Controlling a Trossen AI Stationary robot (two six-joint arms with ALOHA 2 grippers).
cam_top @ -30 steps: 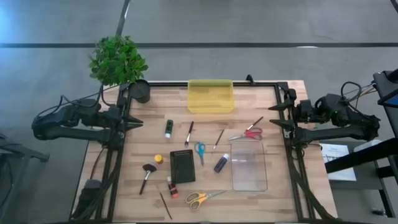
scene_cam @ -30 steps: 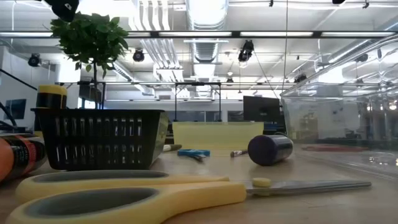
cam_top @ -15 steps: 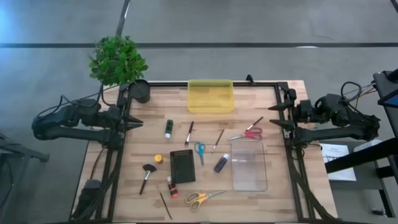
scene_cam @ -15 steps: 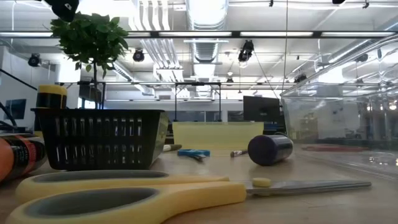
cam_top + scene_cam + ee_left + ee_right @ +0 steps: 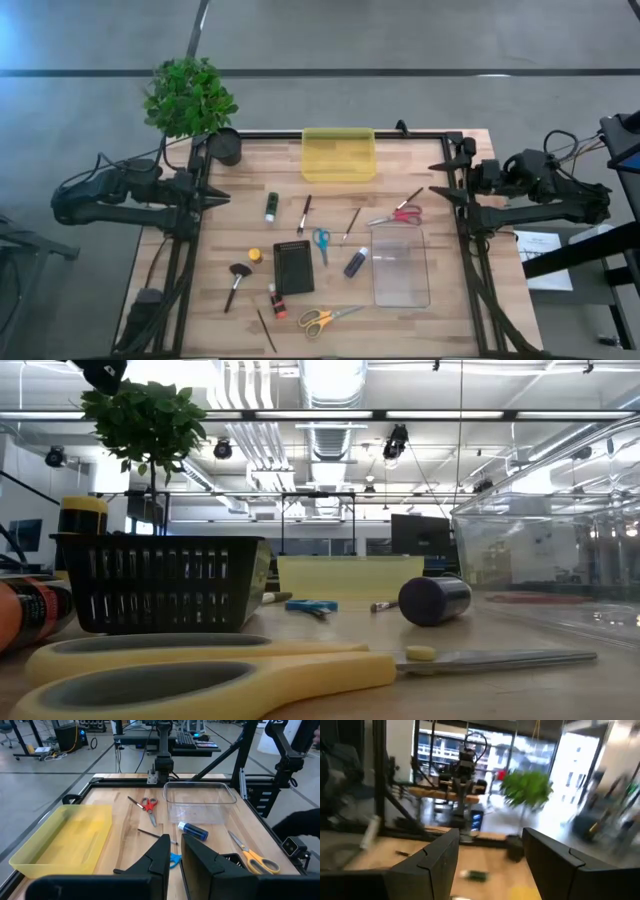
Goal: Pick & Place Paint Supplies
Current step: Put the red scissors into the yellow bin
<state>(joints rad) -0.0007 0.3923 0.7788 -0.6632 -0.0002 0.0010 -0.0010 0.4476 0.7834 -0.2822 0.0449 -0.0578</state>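
Left tool (image 5: 222, 199): narrow, empty. Right tool (image 5: 438, 180): wide, empty. Risk I log: thin dark-handled paintbrush (image 5: 351, 222), ahead of my right tool, rolling from a shallow pinch.

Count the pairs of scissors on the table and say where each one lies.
3: red scissors just beyond the clear bin, blue scissors mid-table, yellow scissors at the near edge. None appears hidden.

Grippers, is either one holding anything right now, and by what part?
Nothing is held. The left gripper is nearly shut on air at the table's left edge; the right gripper is open and empty at the right edge.
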